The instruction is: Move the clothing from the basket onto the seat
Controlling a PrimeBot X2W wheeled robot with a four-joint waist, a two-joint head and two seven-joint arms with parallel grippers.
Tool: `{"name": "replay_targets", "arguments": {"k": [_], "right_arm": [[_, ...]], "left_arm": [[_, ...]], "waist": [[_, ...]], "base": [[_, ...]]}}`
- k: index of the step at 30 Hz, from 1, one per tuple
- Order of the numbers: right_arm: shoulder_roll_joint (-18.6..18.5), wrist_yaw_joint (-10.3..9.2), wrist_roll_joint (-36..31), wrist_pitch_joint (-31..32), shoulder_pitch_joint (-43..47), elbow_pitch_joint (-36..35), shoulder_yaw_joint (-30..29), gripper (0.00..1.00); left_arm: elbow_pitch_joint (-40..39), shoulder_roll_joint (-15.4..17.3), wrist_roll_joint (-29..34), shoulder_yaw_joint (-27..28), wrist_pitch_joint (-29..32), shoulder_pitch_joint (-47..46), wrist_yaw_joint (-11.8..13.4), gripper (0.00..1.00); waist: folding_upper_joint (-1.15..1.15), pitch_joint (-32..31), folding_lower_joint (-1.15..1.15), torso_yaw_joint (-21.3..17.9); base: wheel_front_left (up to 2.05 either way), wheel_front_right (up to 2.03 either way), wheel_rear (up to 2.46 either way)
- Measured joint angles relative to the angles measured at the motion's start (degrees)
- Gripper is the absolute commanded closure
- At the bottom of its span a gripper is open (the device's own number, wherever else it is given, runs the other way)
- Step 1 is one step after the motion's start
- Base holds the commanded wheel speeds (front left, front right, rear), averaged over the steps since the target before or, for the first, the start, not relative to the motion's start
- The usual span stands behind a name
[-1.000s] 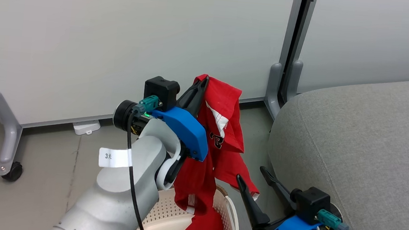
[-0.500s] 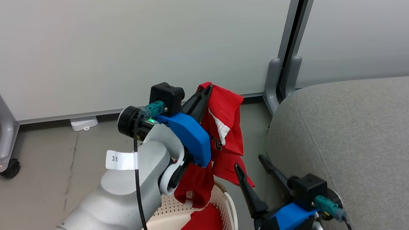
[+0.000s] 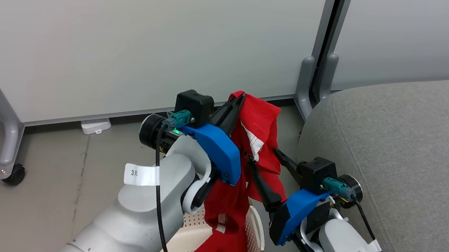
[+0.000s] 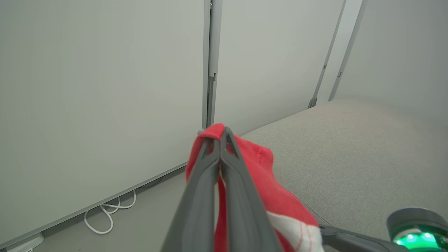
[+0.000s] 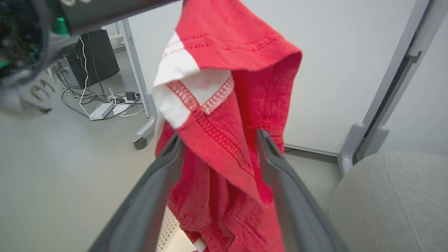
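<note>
My left gripper (image 3: pixel 238 98) is shut on the top of the bright red clothing (image 3: pixel 264 117), which hangs down from it to the cream basket (image 3: pixel 255 230) at the bottom edge. In the left wrist view the left gripper (image 4: pixel 221 134) pinches a red fold (image 4: pixel 259 175). My right gripper (image 3: pixel 264 156) stands open with its two fingers on either side of the hanging cloth. The right wrist view shows that gripper (image 5: pixel 218 138) with red and white fabric (image 5: pixel 227 52) between its spread fingers. The grey seat (image 3: pixel 401 149) rises just to the right.
White partition panels stand behind, with a grey post (image 3: pixel 319 69) between them and a castor leg (image 3: pixel 11 152) at the left. A white power block (image 3: pixel 95 126) lies on the floor. Cables and a black box (image 5: pixel 94 56) sit further off.
My right gripper has moved left from beside the seat until its open fingers straddle the hanging cloth. The left gripper keeps its hold. The camera has shifted a little.
</note>
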Motion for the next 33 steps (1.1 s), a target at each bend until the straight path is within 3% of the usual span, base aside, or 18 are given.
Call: {"name": "replay_targets", "arguments": {"k": [9,10,11,12,33], "right_arm": [[0.0,0.0,7.9,-3.9,-8.8,10.5,6.5,0.0],[0.0,0.0,8.9,-4.2,-9.3,11.3,7.4,0.1],[0.0,0.0,9.9,-4.5,-9.8,12.1,8.4,0.78],[0.0,0.0,10.6,-4.8,-10.2,12.7,9.2,1.0],[0.0,0.0,17.5,-9.2,-14.3,19.6,16.1,1.0]], "left_arm": [[-0.6,0.0,-1.7,-2.3,-0.3,-1.0,0.0,1.0],[-0.6,0.0,-2.0,-2.5,-0.4,-1.1,0.0,1.0],[-0.6,0.0,-2.0,-2.7,-0.4,-1.2,0.0,1.0],[-0.6,0.0,-2.3,-2.9,-0.4,-1.2,0.0,1.0],[2.1,0.0,-4.6,-4.7,-1.4,-2.1,0.0,1.0]], "waist": [[0.0,0.7,0.0,0.7],[0.0,0.7,0.0,0.8],[0.0,0.8,0.0,0.9],[0.0,0.8,0.0,0.9],[0.0,0.0,0.0,-0.4]], "base": [[0.0,0.0,0.0],[0.0,0.0,0.0],[0.0,0.0,0.0],[0.0,0.0,0.0],[0.0,0.0,0.0]]}}
